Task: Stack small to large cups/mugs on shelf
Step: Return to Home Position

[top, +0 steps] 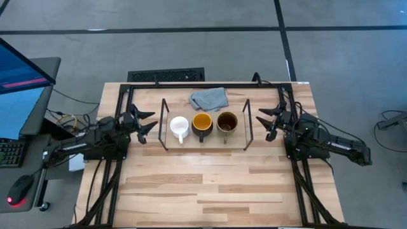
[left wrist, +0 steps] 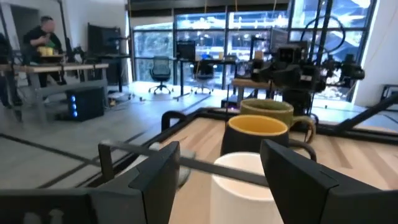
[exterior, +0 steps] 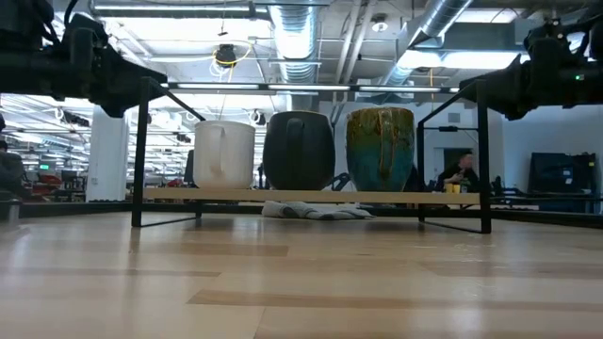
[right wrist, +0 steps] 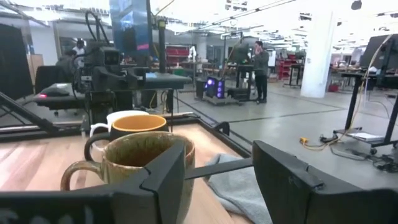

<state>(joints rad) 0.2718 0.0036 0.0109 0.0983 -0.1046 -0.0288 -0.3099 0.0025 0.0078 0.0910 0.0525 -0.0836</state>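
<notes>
High view: the shelf sits across the far half of the wooden table. All three mugs stand upright in a row on its base, handles turned toward the near edge. From the left arm's side they run white mug, dark mug with the yellow-orange inside, brown mug. Each stands just beside the next (whether they touch cannot be told), and the white one looks the smallest.

The left gripper hangs just outside the shelf's left end frame, its fingers spread wide with nothing between them. The left wrist view looks through that gap and across the thin black wire of the frame, with the white mug closest and the other two lined up beyond it. The right gripper mirrors this outside the right end frame, likewise parted wide and empty, with the brown mug nearest to it. Neither gripper touches the shelf or a mug.

A crumpled grey cloth lies on the table just behind the shelf, toward the far edge; in the low view it shows beneath the base. A black frame edges the table. Off the table on the left arm's side are a monitor, a keyboard and a mouse. The low view also catches a person seated far back in the room.
</notes>
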